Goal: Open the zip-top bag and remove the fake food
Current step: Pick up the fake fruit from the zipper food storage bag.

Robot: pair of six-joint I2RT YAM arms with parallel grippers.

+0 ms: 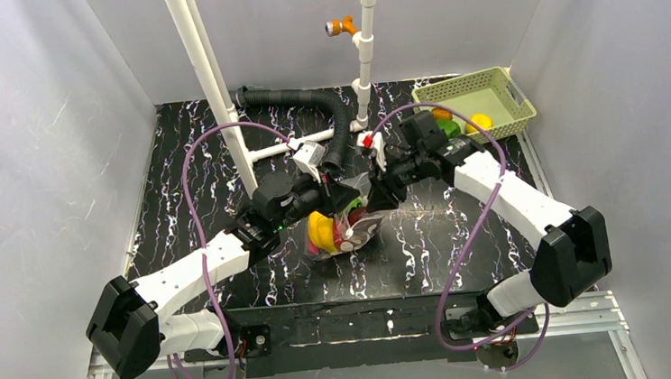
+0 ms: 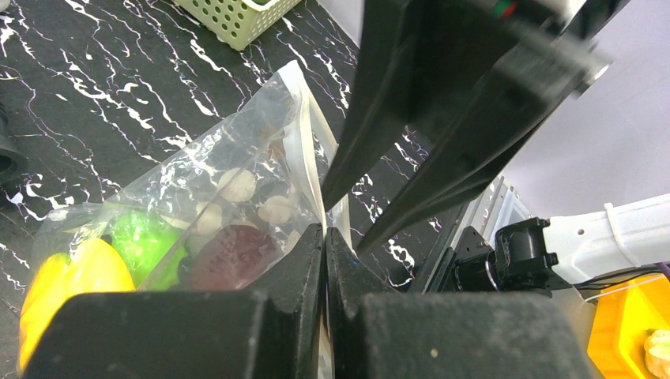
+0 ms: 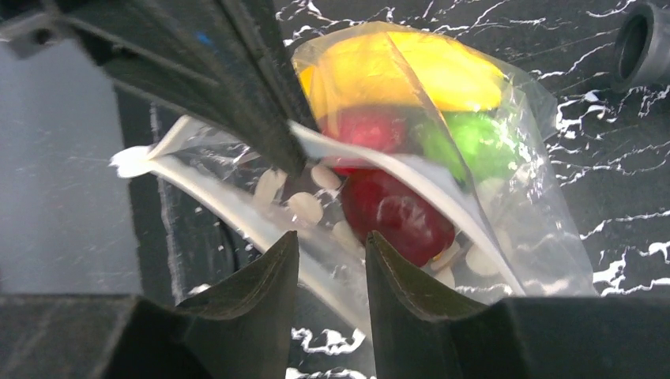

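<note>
1. The clear, crinkly, pale-dotted zip-top bag [image 1: 353,229] sits mid-table, directly between your two grippers. Glossy yellow, green and dark red fake food [image 1: 321,230] is inside.
2. Your left gripper [image 2: 325,233] is clamped tight on one lip of the bag's mouth.
3. Your right gripper [image 3: 332,253] straddles the other lip with its fingers narrowly apart. It is not gripping.
4. The pale green plastic basket [image 1: 514,96] stands well apart, at the far right of the black marbled table [image 1: 427,246].
</note>
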